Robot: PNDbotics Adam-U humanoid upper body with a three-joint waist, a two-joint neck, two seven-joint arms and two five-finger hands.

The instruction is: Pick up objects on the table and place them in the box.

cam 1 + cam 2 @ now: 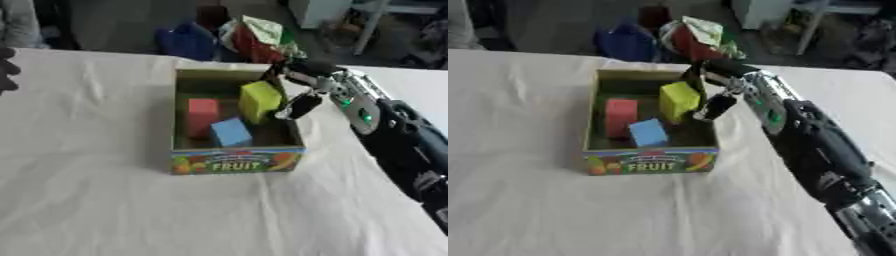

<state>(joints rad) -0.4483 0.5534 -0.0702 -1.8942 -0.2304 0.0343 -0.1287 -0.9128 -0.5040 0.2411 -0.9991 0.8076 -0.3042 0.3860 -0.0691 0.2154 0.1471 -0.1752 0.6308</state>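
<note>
An open cardboard box with FRUIT printed on its front stands mid-table on the white cloth. Inside it a red block stands at the left, and a blue block lies in front of it. A yellow-green block sits tilted at the box's right side. My right hand reaches in from the right over the box's right wall, fingers behind the block's top and thumb at its right edge, pinching it. A dark shape at the left edge is my left hand; little of it shows.
Beyond the table's far edge, a blue bag and a red and green bundle lie on the floor. My right forearm stretches across the table's right side. White cloth covers the table around the box.
</note>
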